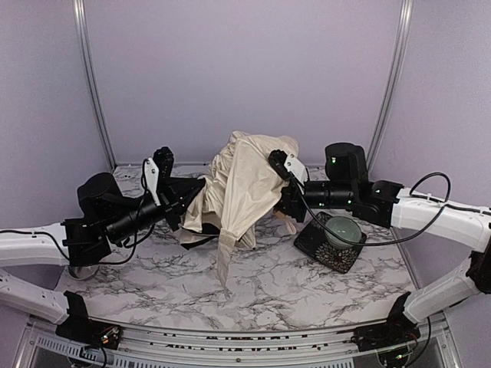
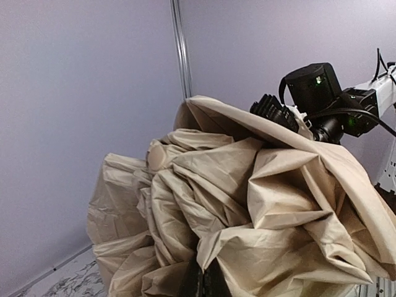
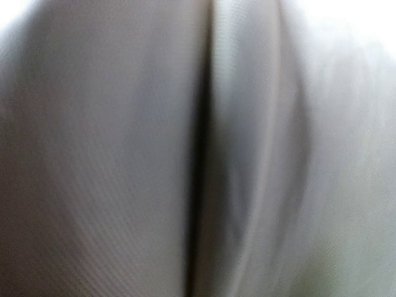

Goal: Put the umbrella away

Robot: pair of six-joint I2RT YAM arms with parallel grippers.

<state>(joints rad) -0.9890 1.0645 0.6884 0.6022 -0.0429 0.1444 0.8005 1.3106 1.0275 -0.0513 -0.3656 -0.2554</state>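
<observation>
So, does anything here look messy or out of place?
Yes, the umbrella. Its fabric sits bunched in a loose, crumpled heap rather than folded tidy, and one flap droops down to the table. It also fills the right wrist view, which shows only blurred cloth.

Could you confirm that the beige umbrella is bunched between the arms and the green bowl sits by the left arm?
Not quite: the top external view shows the green bowl by the right arm, not the left. The umbrella is indeed bunched between the arms.
</observation>
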